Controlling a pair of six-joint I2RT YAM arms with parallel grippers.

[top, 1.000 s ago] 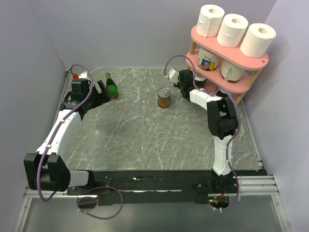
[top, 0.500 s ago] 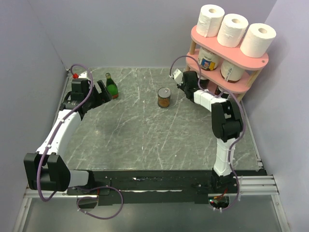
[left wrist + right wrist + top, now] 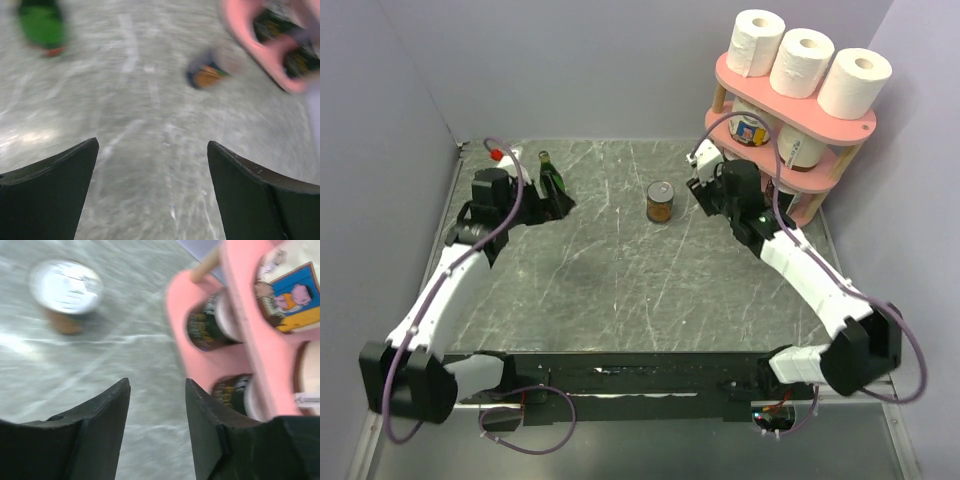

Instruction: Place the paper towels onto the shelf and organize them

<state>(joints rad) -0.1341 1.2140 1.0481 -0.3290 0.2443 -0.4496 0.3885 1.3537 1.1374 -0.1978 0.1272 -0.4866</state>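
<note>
Three white paper towels stand upright in a row on the top board of the pink shelf at the back right: one at the left, one in the middle and one at the right. My right gripper hovers well above the table, just left of the shelf's bottom tier. In the right wrist view it is open with only table between the fingers, and the shelf fills the right side. My left gripper is open and empty beside a green bottle.
A green bottle stands at the back left. A tin can sits mid-table between the grippers. Labelled tubs fill the shelf's middle tier, and dark jars lie on the lower tiers. Grey walls close in on three sides.
My right arm has swung its elbow down and out to the right, its gripper has risen beside the shelf, and its jaws have opened. My left gripper has edged right toward the bottle.
</note>
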